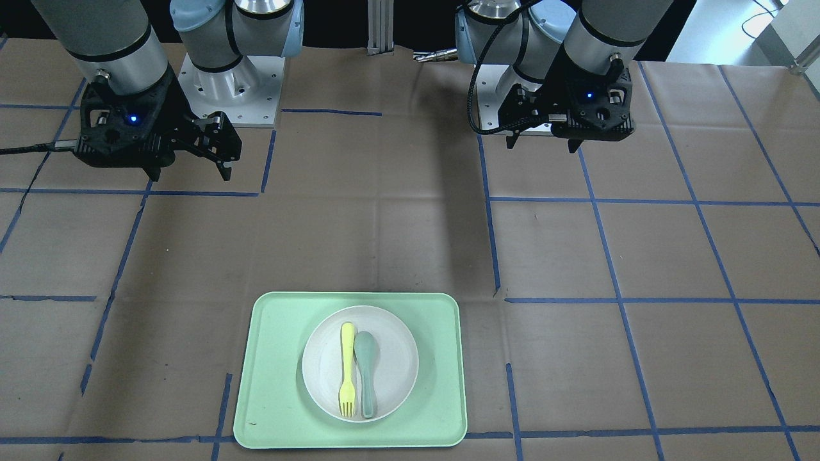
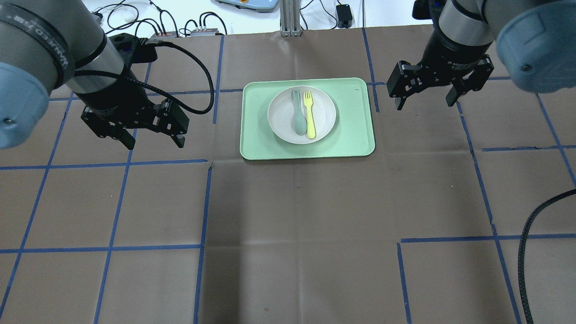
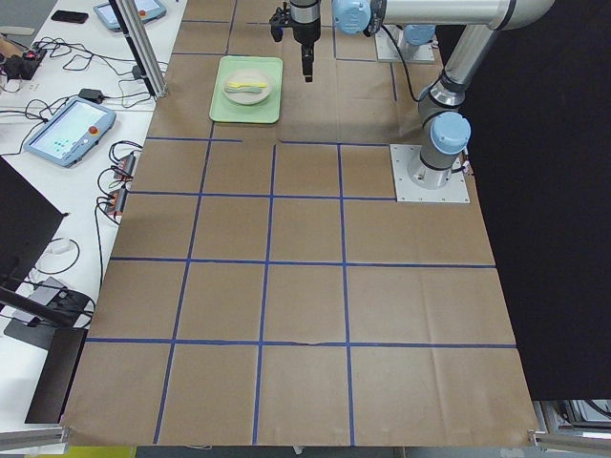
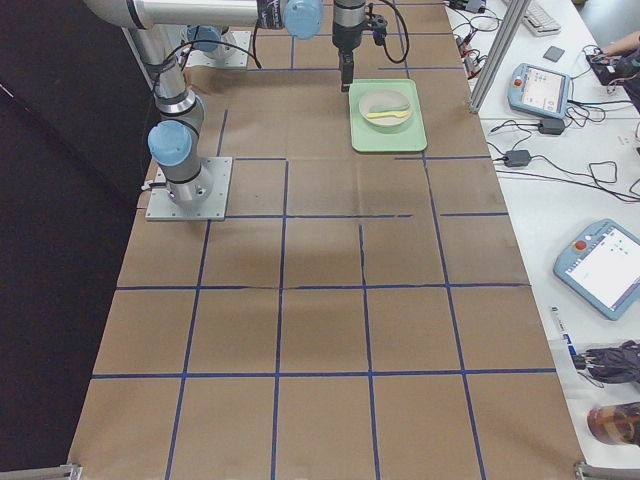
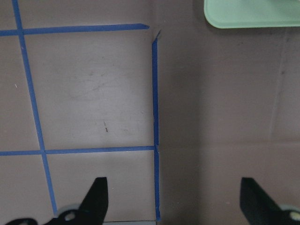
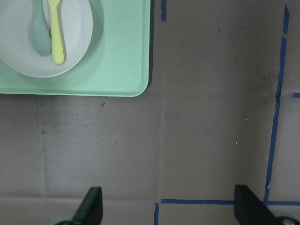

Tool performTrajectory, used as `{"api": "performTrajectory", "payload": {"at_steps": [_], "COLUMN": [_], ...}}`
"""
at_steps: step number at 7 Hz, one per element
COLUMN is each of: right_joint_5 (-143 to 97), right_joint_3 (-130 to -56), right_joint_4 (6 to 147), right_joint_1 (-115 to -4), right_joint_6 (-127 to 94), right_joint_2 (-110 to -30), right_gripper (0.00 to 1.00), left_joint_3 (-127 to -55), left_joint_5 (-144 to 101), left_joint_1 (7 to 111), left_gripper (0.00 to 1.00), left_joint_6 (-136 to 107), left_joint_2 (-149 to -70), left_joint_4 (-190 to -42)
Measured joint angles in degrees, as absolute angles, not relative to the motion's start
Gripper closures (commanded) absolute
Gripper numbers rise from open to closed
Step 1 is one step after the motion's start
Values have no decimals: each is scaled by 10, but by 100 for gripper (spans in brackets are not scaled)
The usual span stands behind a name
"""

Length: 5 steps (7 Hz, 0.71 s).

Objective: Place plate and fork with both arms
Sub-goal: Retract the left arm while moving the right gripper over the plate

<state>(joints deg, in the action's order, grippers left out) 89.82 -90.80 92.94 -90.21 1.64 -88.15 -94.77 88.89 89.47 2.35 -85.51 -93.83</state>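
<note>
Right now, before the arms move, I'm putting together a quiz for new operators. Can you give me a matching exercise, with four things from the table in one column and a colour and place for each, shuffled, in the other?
Column 1
1. fork
2. spoon
3. plate
4. tray

Column 2
a. mint green, rectangular, carries the plate
b. pale yellow, lying on the plate
c. off-white, round, sitting on the tray
d. grey-green, lying on the plate

Pairs: 1-b, 2-d, 3-c, 4-a
</note>
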Motion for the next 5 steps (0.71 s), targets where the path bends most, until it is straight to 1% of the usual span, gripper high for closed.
{"api": "performTrajectory", "payload": {"at_steps": [1,2,5], "right_joint_5": [897,897,901], "right_joint_3": [-885,-844,-665], "right_joint_4": [937,939,941], "right_joint_1": [-907,-921,-1008], "right_joint_6": [9,-6,-87], "right_joint_2": [-851,-808,-631], "right_gripper": [0,0,0], "left_joint_3": [-941,-939,-939], "left_joint_5": [902,907,910], "left_joint_1": [896,897,897], "left_gripper": [1,1,1], "left_joint_6": [25,25,25], "left_joint_2": [-853,-851,-845], "left_joint_4": [-941,-942,-943]}}
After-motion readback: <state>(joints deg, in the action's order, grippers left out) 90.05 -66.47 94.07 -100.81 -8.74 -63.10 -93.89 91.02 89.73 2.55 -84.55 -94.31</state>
